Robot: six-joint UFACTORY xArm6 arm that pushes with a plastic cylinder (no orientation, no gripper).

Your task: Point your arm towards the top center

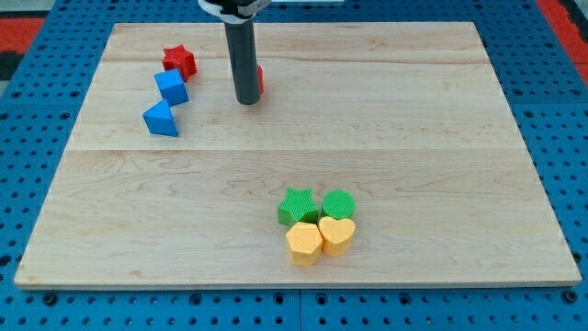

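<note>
pincer there is none on this arm, so released or clenched cannot be told; only my tip [247, 101], the end of a dark rod, rests on the pale wooden desk [413, 110] near its top edge, left of centre. a small red block [261, 80], shape hidden, sits touching the rod's right side. toward the top left corner lie a red star block [179, 62], a blue cube-like block [171, 86] and a blue wedge block [161, 119]. near the bottom edge cluster a green star block [297, 207], a green round block [338, 203], a yellow hexagonal block [304, 243] and a yellow heart block [336, 234].

top centre lies just right and upward of my tip. sliding straight there would likely shove the red block along. the top edge is close, so overshoot is a risk. the desk's right half is open.
</note>
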